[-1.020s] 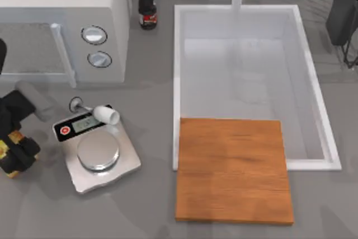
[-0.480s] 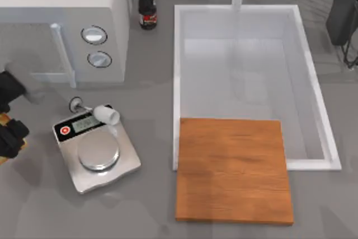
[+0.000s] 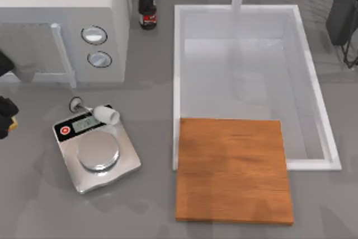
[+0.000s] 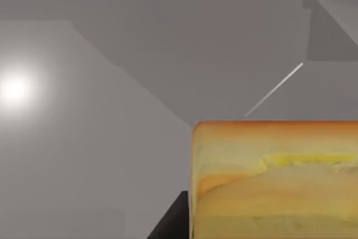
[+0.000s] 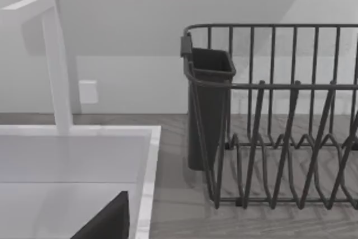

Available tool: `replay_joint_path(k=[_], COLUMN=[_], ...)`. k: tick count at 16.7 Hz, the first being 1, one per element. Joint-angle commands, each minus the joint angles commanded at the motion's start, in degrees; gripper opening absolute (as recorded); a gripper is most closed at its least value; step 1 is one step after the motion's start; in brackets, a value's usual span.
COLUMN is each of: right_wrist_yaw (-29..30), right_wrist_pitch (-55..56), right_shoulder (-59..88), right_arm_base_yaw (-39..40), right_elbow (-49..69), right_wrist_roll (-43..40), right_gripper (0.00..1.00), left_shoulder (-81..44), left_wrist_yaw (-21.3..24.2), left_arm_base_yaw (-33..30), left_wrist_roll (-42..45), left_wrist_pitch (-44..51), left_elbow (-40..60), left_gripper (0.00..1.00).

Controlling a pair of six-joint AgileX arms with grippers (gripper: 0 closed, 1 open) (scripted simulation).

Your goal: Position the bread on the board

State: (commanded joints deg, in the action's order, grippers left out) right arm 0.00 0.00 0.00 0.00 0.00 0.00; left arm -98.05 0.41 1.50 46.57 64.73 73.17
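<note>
The bread [image 4: 274, 177] is a yellow-golden chunk with an orange-brown crust, sitting close under the left wrist camera beside a dark finger [image 4: 170, 222]. From above, only a small orange corner of the bread [image 3: 12, 123] peeks out under my left gripper [image 3: 4, 117], which is shut on it at the table's far left edge, above the counter. The board [image 3: 234, 169] is a large orange-brown wooden square lying at the front right, partly over the sink's front rim, far from the bread. My right arm [image 3: 342, 9] stays parked out of the top view, facing the back right corner.
A silver kitchen scale [image 3: 98, 152] with a small white cup [image 3: 106, 114] on its side stands between the left gripper and the board. Behind are a microwave [image 3: 61, 20], a dark sauce bottle [image 3: 147, 4] and the white sink [image 3: 177, 82]. A wire dish rack [image 5: 279, 116] stands at the back right.
My left gripper has moved backward and further left with the bread, sliding mostly past the top view's left edge. The right arm has not moved.
</note>
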Motion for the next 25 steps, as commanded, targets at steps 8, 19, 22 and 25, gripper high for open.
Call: replay_joint_path(k=[8,19,22,25], right_wrist_yaw=[0.00,0.00,0.00,0.00], right_wrist_pitch=[0.00,0.00,0.00,0.00], right_shoulder=[0.00,0.00,0.00,0.00], right_arm_base_yaw=[0.00,0.00,0.00,0.00], right_elbow=[0.00,0.00,0.00,0.00], right_wrist_roll=[0.00,0.00,0.00,0.00], right_gripper=[1.00,1.00,1.00,1.00], left_shoulder=[-0.19,-9.53,-14.34,-19.01], left_wrist_yaw=[0.64,3.15,3.82,4.10], left_arm_base_yaw=[-4.46,-25.36,-31.57,-37.26], left_wrist_roll=[11.80,83.07,104.60,122.75], left_wrist_pitch=[1.90,12.41,15.01,16.12], left_elbow=[3.07,18.59,23.03,27.18], left_gripper=[0.00,0.00,0.00,0.00])
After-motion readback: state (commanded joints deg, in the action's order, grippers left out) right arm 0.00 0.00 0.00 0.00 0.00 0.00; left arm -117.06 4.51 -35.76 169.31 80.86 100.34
